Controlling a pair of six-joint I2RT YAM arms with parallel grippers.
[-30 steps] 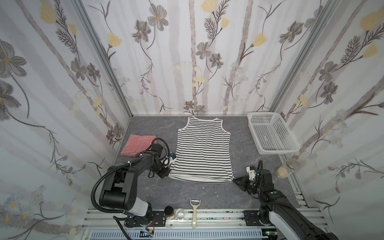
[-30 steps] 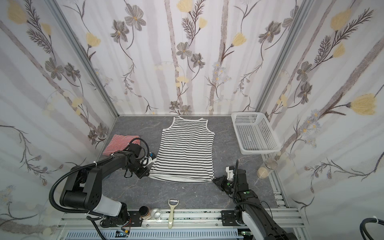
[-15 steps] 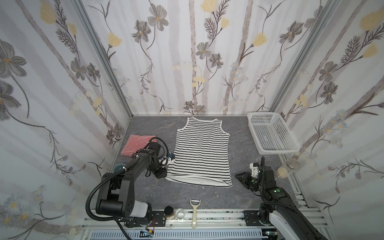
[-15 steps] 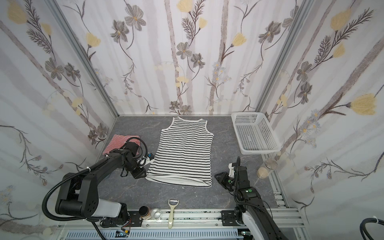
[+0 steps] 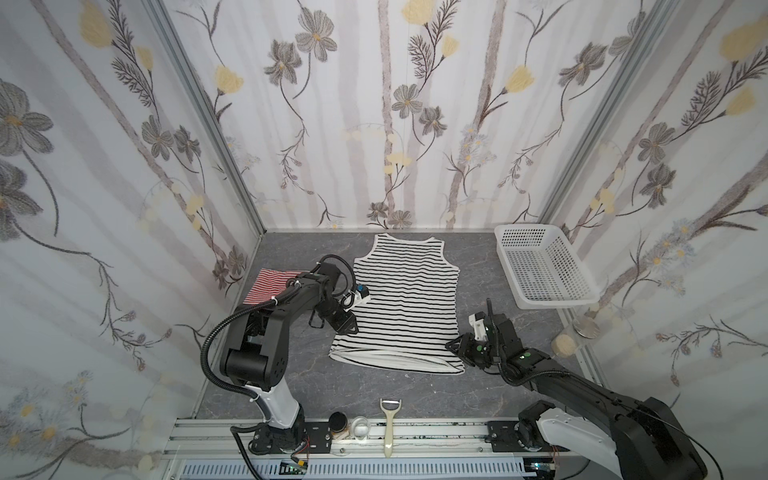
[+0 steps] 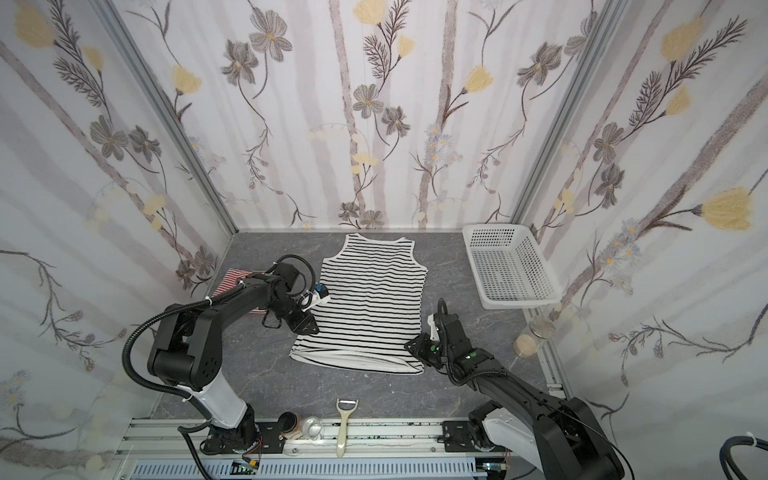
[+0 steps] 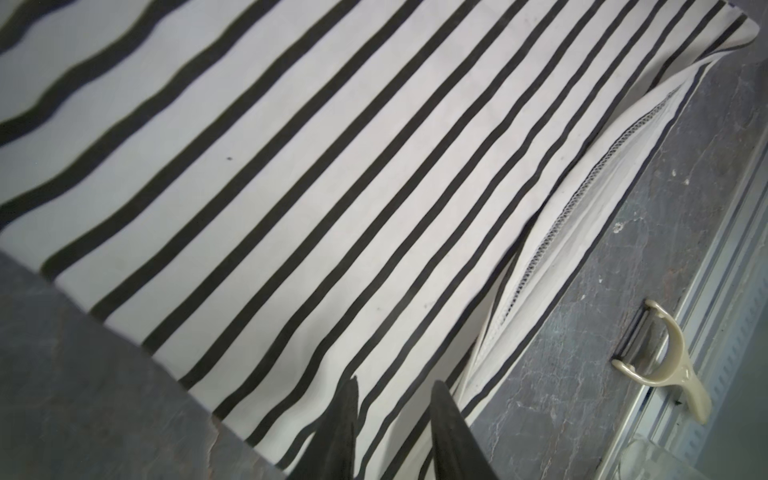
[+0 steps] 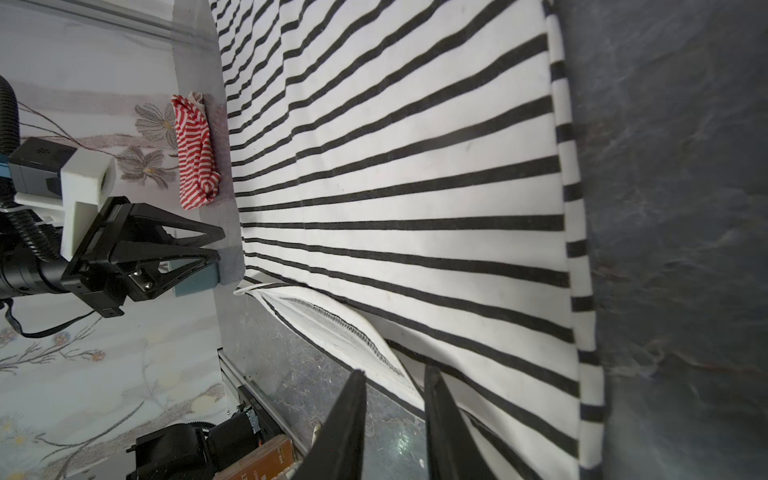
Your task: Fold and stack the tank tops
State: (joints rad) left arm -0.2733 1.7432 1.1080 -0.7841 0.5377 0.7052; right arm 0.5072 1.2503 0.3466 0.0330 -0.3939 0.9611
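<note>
At the near edge of the table lies a peeler. Just beyond it the right gripper sits low at the near right corner of the black-striped tank top, its jaws parted and empty, with the gaping hem right ahead of them. The left gripper hangs over the top's left side, a little beyond the near left corner, likewise released, with only stripes showing between its fingers. The top lies flat mid-table, neckline toward the far edge, so the fold seems about to begin. To do it well, I judge each gripper should pinch both layers at the hem, since the upper layer stands off the lower one, then lift level and together so the cloth does not skew. Farther left, the red-and-white tank top rests folded by the left edge, and the white basket stands at the far right corner
</note>
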